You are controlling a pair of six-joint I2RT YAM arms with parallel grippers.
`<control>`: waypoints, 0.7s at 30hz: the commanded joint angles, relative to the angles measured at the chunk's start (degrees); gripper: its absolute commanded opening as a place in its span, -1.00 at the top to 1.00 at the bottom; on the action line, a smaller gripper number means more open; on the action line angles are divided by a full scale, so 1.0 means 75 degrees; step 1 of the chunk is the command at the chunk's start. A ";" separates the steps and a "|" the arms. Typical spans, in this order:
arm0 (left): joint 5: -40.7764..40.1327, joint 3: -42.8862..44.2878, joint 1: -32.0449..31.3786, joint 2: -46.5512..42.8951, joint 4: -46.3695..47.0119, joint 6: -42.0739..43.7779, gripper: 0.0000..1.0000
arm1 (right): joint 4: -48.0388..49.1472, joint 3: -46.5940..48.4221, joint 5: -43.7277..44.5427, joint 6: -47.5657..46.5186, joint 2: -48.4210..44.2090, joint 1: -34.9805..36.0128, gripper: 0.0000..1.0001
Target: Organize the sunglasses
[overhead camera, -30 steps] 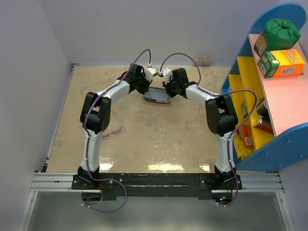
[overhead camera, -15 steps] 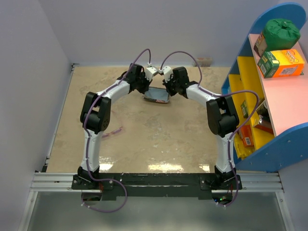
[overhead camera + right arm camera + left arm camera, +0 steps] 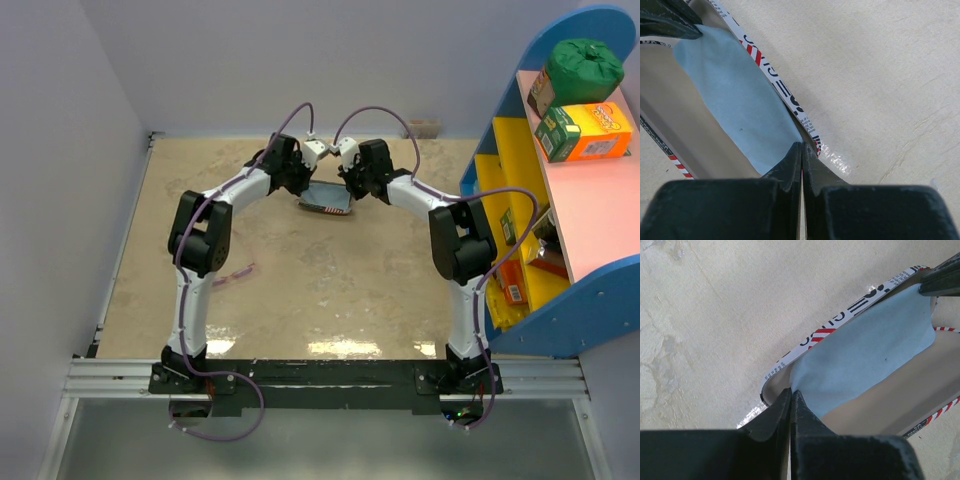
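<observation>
A: Start on the L side. Where are the sunglasses (image 3: 237, 272)?

B: On the table (image 3: 360, 300), L half, just R of the L arm (image 3: 197, 240). Nothing's touching them. They're nearer the arm bases than the case and well apart from it. Too small in the top view to tell if the arms are folded.

A: L gripper (image 3: 791, 392)?

B: Fingers pressed together, clamped on one corner of the cloth (image 3: 865, 350), right at the L end of the case (image 3: 847, 312).

A: And the case?

B: Lies open, mid-table toward the far side, btw. the two wrists. Striped red-white print w/ black lettering on the rim, pale lining. The cloth is light blue and spreads along the inside from one end to the other, w/ one long edge running along the printed rim.

A: R gripper (image 3: 801, 147)?

B: Same deal: tips together, pinching the cloth's other corner at the case's R end. The wrist views each show the other gripper's dark tip on the cloth's far corner.

A: Far R?

B: Blue-sided shelf (image 3: 600, 290) at the table's R edge. The top level has a green bundle (image 3: 583, 65) and an orange-green box (image 3: 585, 133). Lower items are partly hidden.
</observation>
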 commanded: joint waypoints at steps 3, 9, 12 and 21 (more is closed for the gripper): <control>-0.0014 0.0193 -0.0034 0.0057 0.0182 -0.0116 0.71 | 0.0257 0.0051 -0.0016 0.0022 -0.0419 -0.0047 0.98; -0.0037 0.0169 -0.0023 0.0022 0.0252 -0.0139 0.52 | 0.0187 0.0028 -0.0028 -0.0048 -0.0443 -0.0047 0.71; -0.0061 0.0134 0.0001 -0.0060 0.0345 -0.0186 0.35 | 0.0186 -0.0007 0.0054 -0.0119 -0.0489 -0.0035 0.52; -0.0096 -0.0041 0.0071 -0.0329 0.0510 -0.0280 -0.26 | 0.0105 -0.0078 0.0241 -0.0248 -0.0841 -0.0047 0.16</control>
